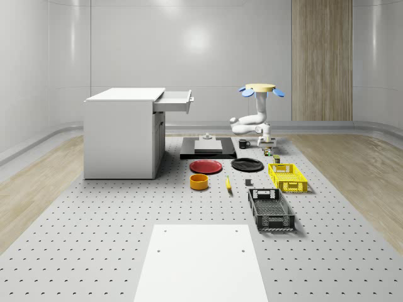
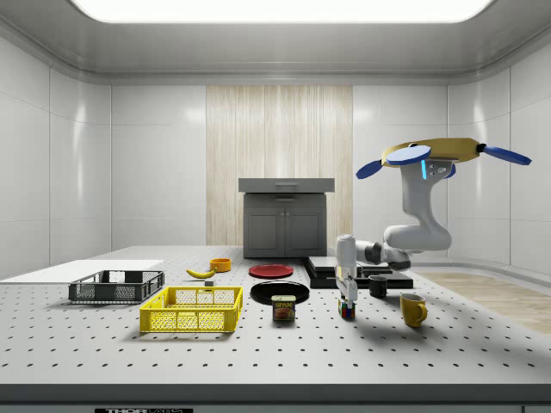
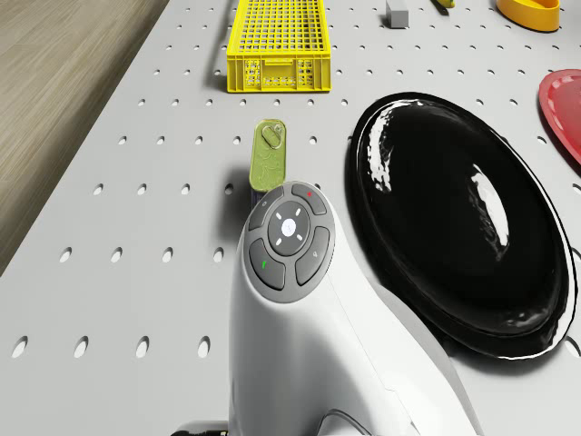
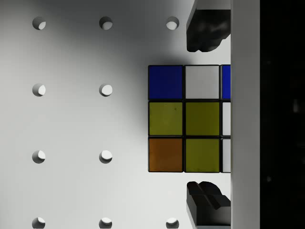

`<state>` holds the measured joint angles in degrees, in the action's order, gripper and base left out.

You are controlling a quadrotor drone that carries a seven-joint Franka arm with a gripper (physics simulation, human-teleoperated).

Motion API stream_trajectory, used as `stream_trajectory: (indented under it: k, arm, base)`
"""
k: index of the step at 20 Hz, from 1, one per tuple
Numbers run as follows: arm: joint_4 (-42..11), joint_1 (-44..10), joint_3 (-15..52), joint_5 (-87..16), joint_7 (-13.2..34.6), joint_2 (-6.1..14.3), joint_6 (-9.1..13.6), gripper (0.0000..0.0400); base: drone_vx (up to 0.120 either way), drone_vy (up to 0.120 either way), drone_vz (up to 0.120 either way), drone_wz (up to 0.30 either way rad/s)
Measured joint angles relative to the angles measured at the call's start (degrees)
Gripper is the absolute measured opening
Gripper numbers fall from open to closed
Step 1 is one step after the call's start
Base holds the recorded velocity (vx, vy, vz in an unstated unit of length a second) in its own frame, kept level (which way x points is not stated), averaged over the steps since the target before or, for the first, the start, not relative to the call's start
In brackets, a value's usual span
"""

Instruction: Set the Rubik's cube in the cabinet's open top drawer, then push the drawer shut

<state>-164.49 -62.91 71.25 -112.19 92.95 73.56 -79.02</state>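
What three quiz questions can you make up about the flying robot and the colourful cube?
1. True or false: the white cabinet's top drawer is shut.
2. The multicoloured Rubik's cube rests on: A the grey perforated table; B the yellow mesh crate; C the black plate.
3. Fill in: the hovering drone holds its two-finger gripper at the cube, fingers ____.
Key: 1 false, it is open. 2 A. 3 open.

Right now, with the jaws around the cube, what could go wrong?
1. In the wrist view the fingers straddle the Rubik's cube with gaps either side; lifting before they close would leave it behind.
2. The spam can and black mug stand close by; a swing of the arm could knock them.
3. The open drawer sits high and far across the table, so it is a long carry.
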Motion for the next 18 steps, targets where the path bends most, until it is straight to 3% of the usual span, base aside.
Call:
stream_trajectory:
  k: [8, 17, 18]
  arm:
    - [1.11, -0.32, -3.79, -3.21, -0.19, 2.02, -3.35, 0.04]
    - [1.8, -1.07, -4.52, -3.69, 0.08, 3.05, -4.83, 0.04]
    - [1.83, -1.14, -4.52, -3.66, 0.12, 3.15, -4.94, 0.0383]
  base:
    - [0.0, 0.0, 0.0, 0.0]
    - [0.0, 0.0, 0.0, 0.0]
    - [0.0, 0.0, 0.0, 0.0]
